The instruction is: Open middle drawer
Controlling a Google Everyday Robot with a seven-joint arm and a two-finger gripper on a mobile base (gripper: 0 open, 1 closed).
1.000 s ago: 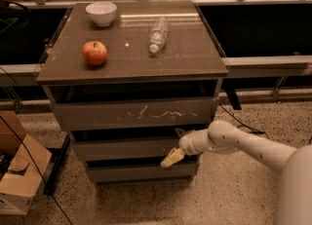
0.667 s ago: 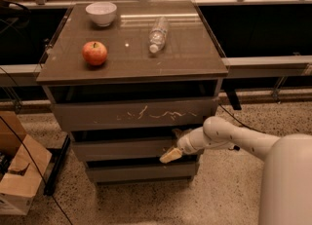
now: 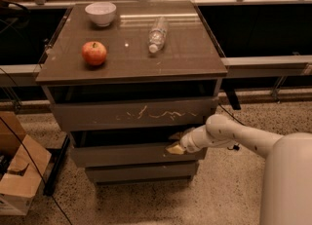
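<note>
**A:** Gripper (image 3: 175, 147) placement first: why up at the rim and not on the face?

**B:** The middle drawer (image 3: 122, 155) has a plain flat front with no handle, so its upper lip is the only thing to catch. The gripper sits at the right part of that lip, its tip at the dark gap under the scratched top drawer (image 3: 97, 114).

**A:** Open or closed?

**B:** Partly open, though the tip is only a pale shape against the shadow.

**A:** And the arm (image 3: 234, 134)?

**B:** It comes in low from the right, about level with the drawer, which suits a straight outward pull.

**A:** How far out is the drawer?

**B:** It lies between the scratched drawer and the lowest drawer (image 3: 141, 172), nearly flush with them, perhaps slightly out. I judge the pull barely begun.

**A:** Anything at risk?

**B:** The bottle (image 3: 157, 34) lies on its side on the cabinet top (image 3: 195, 58), so a jerk might roll it. The apple (image 3: 94, 53) and bowl (image 3: 101, 13) look steadier.
</note>
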